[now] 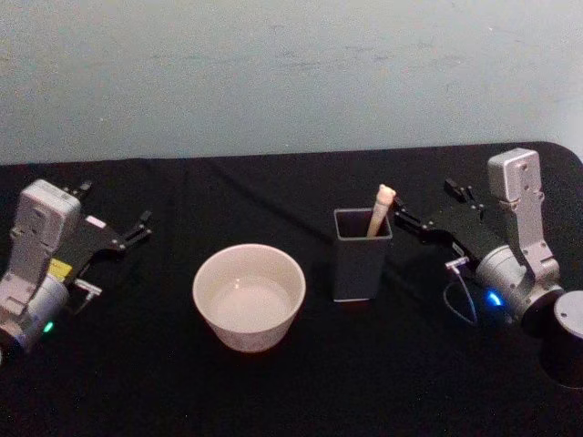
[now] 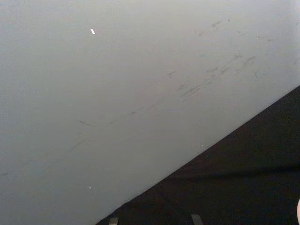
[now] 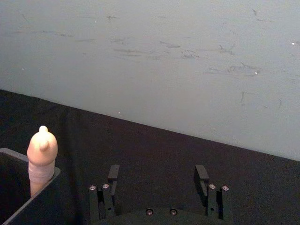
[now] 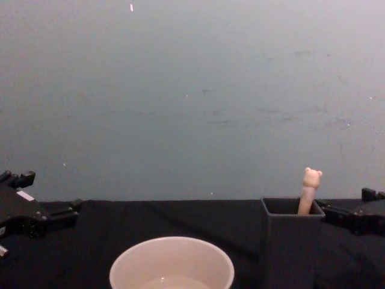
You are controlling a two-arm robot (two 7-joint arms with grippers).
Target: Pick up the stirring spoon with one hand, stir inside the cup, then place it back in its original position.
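The head view looks down from above on the black table point(image 1: 301, 382), with the cup point(image 1: 249, 296) at centre and the holder point(image 1: 362, 253) to its right. The chest view sits low and close, facing the wall point(image 4: 192, 90), the same cup point(image 4: 172, 264) at its bottom edge. The right wrist view faces the wall at table height, close to the holder point(image 3: 28, 199) in its lower left. The left wrist view tilts, mostly wall.

Obstacles on the table point(image 1: 273, 391): cup point(image 1: 249, 296) centre-left, square holder point(image 1: 362, 255) just right of it with a narrow gap between, spoon point(image 1: 380, 210) handle rising from the holder's far right corner. Right gripper point(image 1: 412, 218), fingers spread, sits just right of the holder; left gripper point(image 1: 137, 229) sits well left of the cup, with bare cloth between. Space above cup and holder is unobstructed.
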